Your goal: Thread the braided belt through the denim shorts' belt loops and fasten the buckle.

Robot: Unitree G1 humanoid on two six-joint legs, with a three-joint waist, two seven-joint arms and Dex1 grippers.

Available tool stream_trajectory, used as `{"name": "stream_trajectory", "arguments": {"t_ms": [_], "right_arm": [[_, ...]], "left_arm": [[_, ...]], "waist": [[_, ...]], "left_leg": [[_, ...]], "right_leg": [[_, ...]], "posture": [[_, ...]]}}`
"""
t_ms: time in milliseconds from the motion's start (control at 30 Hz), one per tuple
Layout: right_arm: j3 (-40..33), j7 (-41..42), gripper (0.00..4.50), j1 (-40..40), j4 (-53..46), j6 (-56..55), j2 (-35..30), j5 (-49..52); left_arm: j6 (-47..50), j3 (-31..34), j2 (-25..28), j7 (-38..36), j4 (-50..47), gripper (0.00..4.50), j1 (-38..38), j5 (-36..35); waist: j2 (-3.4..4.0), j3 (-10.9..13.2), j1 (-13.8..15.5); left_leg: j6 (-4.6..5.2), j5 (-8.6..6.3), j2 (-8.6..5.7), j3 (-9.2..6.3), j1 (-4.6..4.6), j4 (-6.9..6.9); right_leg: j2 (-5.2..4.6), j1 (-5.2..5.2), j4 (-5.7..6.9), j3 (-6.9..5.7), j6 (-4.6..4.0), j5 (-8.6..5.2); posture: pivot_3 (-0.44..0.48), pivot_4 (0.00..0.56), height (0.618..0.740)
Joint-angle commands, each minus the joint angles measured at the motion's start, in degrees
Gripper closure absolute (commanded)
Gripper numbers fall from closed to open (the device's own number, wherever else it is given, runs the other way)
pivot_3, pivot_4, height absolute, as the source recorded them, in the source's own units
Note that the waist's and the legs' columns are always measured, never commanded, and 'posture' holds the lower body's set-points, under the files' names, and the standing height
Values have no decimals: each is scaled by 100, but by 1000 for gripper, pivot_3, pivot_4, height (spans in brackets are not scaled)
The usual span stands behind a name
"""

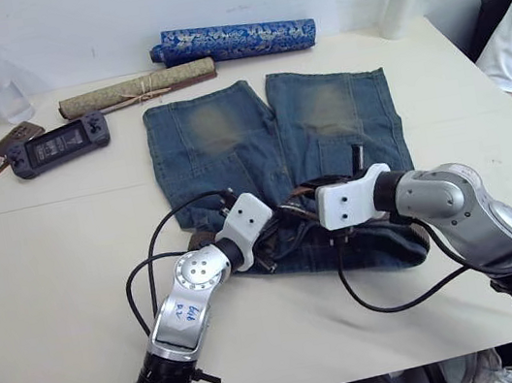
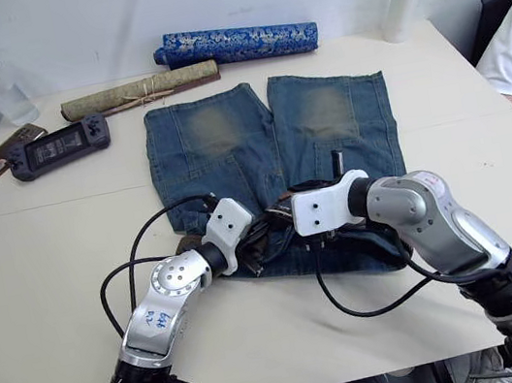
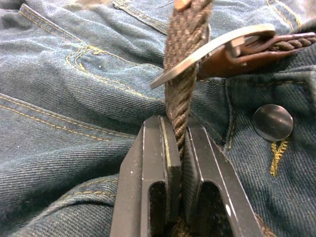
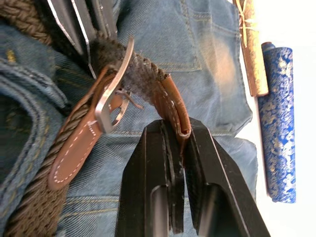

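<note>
Shorts: denim shorts [image 1: 274, 149] lie flat mid-table, waistband toward you. Your left gripper [image 3: 178, 148] is clenched on the woven strap of the braided belt [image 3: 183, 64], just short of the buckle [image 3: 212, 47]. Your right gripper [image 4: 177, 133] is clamped on the belt's tan leather tip, which has passed through the buckle frame, at the waistband's front by the button [image 3: 272, 122].

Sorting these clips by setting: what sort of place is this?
Probably an indoor lab or office worktable, not a home: a plain cream table against a white wall, carrying test props like faded blue denim shorts, a blue patterned fabric roll, and a dark handheld game console.
</note>
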Motion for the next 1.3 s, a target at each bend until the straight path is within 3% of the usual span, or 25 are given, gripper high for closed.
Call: {"name": "stream_trajectory", "arguments": {"t_ms": [33,200,300,433,533,633,733,867,1100,1233,1300], "right_arm": [[-86,6,4500,83,-328,72,125,-85],[-180,-35,4500,212,-463,351,321,-140],[-225,-75,4500,258,-535,463,371,-144],[-444,-75,4500,329,-645,509,434,58],[-698,16,4500,345,-583,207,321,335],[-923,86,4500,324,-444,-140,246,578],[-1066,145,4500,314,-343,-546,205,768],[-1138,228,4500,327,-352,-811,242,1033],[-1193,238,4500,371,-346,-904,196,1067],[-1246,224,4500,404,-371,-874,174,1084],[-1263,219,4500,440,-380,-854,153,1068]], "left_arm": [[-64,-160,-70,-103,9,3621,6,-93],[-47,-198,108,-261,-182,1810,-10,-78],[33,119,329,-485,-600,1810,147,-399],[85,929,1144,-1326,-1470,1810,563,-1221],[770,2134,1842,-2330,-1769,1810,837,-2856],[1207,2765,2592,-3085,-1230,1810,829,-3633],[1069,2882,2768,-3148,-264,1810,341,-3650],[639,2574,2439,-2930,923,1810,-501,-3301],[-597,1966,2079,-2990,2396,1810,-1208,-2504],[-1167,1813,2007,-3131,2911,2964,-1382,-2264],[-1343,1727,2057,-3492,2919,4017,-1368,-2304]], "waist": [[0,0,2],[0,0,-4],[0,0,-13],[-1,1,-94],[3,4,-155],[3,5,-155],[4,5,-130],[-22,20,-130],[-39,30,-217],[-40,30,-220],[-40,30,-215]], "left_leg": [[0,0,0,0,0,0],[0,0,0,2,-2,0],[0,0,0,2,-2,-1],[-1,0,2,8,-8,-4],[-3,1,4,10,-13,-5],[-3,1,5,8,-13,-3],[-1,0,4,10,-12,-4],[-1,0,4,8,-18,2],[-2,1,4,27,-20,0],[-2,1,4,28,-19,0],[-2,1,4,28,-19,0]], "right_leg": [[0,0,0,0,0,0],[0,-2,-3,1,0,0],[0,-2,-3,1,0,0],[1,-23,3,10,-4,-2],[1,-36,14,12,-11,-6],[1,-35,15,9,-13,-7],[1,-34,15,10,-13,-7],[1,-36,19,8,-9,-5],[1,-52,19,22,-5,-3],[1,-53,22,24,-5,-3],[1,-52,22,24,-5,-3]], "posture": [[0,150,645],[0,150,645],[0,150,645],[0,150,645],[0,150,645],[0,150,645],[0,150,645],[0,150,645],[0,150,645],[0,150,645],[0,150,645]]}}
